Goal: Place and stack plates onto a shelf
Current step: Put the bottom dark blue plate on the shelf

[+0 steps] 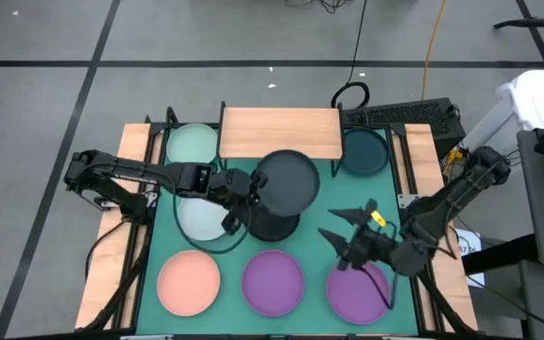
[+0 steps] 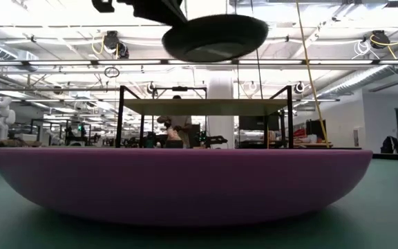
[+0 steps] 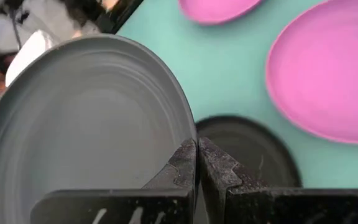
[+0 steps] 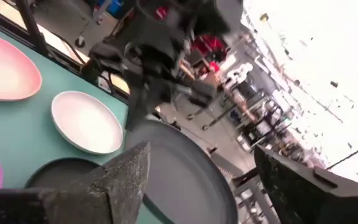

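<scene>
My left gripper (image 1: 246, 192) is shut on a black plate (image 1: 287, 179), which hangs in the air near the light-wood shelf (image 1: 280, 132). In the low view the plate (image 2: 216, 38) is higher than the shelf top (image 2: 202, 105). A second black plate (image 1: 274, 225) rests flat on the mat under it. Flat on the mat lie the white plate (image 1: 199, 215), mint plate (image 1: 192, 142), dark teal plate (image 1: 363, 151), pink plate (image 1: 189, 281) and two purple plates (image 1: 274, 281) (image 1: 359, 291). My right gripper (image 1: 341, 227) is open above the right purple plate and touches nothing. My left gripper pinches the black plate's rim (image 3: 180, 138) between its two shut fingers (image 3: 213, 165), on the plate's edge that faces the table's left. The fingers reach in slanting down from the left. The plate is lifted clear and sits roughly level, slightly tilted.
The shelf stands at the table's far middle on thin black legs (image 2: 121, 117), with the mint plate on its left and the dark teal plate on its right. Light-wood strips (image 1: 111, 264) run along both table sides. A keyboard (image 1: 404, 115) lies beyond the far right corner.
</scene>
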Available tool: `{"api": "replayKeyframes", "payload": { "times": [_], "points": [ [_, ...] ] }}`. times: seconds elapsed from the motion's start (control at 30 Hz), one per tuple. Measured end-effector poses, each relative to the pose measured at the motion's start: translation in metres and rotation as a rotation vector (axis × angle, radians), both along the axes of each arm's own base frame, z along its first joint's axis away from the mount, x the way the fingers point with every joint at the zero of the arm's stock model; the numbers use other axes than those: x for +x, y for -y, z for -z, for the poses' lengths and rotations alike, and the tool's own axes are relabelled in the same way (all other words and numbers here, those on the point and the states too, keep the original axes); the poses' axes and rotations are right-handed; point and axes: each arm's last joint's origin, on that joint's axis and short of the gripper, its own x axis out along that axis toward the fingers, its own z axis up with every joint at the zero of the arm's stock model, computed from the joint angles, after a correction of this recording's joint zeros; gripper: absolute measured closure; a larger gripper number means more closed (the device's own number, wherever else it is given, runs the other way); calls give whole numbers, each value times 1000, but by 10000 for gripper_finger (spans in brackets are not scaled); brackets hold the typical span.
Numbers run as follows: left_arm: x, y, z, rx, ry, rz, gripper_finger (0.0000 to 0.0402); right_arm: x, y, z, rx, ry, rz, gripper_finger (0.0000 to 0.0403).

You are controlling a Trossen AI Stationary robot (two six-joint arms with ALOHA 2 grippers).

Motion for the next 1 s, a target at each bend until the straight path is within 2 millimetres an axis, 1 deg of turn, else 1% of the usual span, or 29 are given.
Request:
{"api": "replayKeyframes", "payload": {
  "times": [0.13,0.3,0.57,1.0],
  "points": [
    [-2,-8,-3,-8,8,-23,395,-11,-10,-1,-42,-6,16,143],
    [-6,-23,-11,-21,35,-99,396,-17,-13,-1,-83,-14,75,145],
    [-12,-47,-19,-58,68,-215,396,-18,-13,-1,-90,-16,90,145],
    [-19,-93,-19,-99,70,-415,396,-18,-13,2,-75,-17,88,145]
  ]
}}
